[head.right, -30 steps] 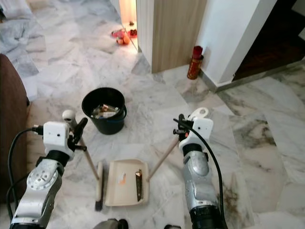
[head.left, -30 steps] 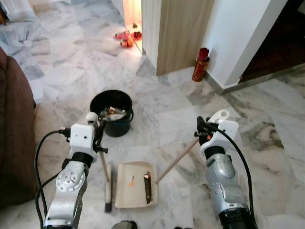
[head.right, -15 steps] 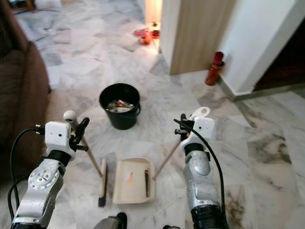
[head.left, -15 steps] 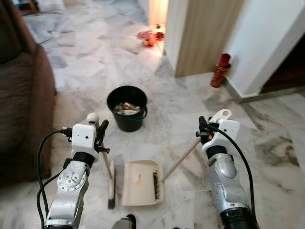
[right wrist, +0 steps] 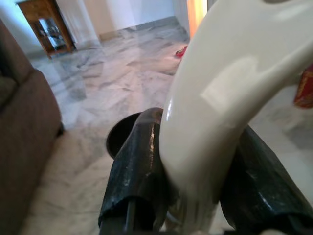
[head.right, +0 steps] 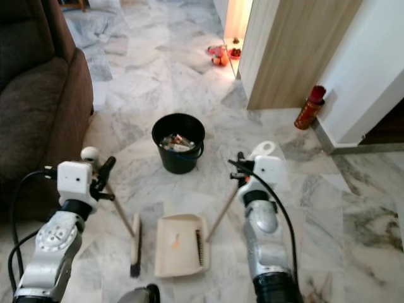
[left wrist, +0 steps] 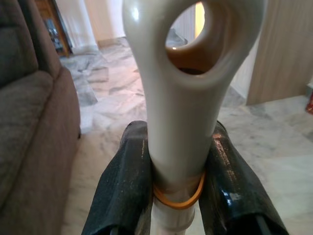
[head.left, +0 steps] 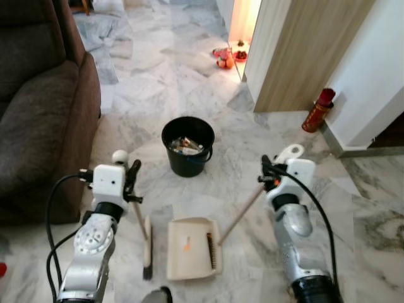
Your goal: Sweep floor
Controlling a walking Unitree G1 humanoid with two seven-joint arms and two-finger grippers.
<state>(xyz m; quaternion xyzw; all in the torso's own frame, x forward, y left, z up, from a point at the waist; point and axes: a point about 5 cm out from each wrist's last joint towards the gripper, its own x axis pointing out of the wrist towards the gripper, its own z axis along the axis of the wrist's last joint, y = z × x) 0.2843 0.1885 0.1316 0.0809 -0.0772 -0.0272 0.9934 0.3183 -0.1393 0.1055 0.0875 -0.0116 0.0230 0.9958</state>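
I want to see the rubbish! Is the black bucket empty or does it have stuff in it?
Not empty: the round black plastic bucket has scraps of litter piled inside.

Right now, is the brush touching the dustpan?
Apart. In the left eye view a strip of marble floor shows between the brush, held by the left tool, and the dustpan.
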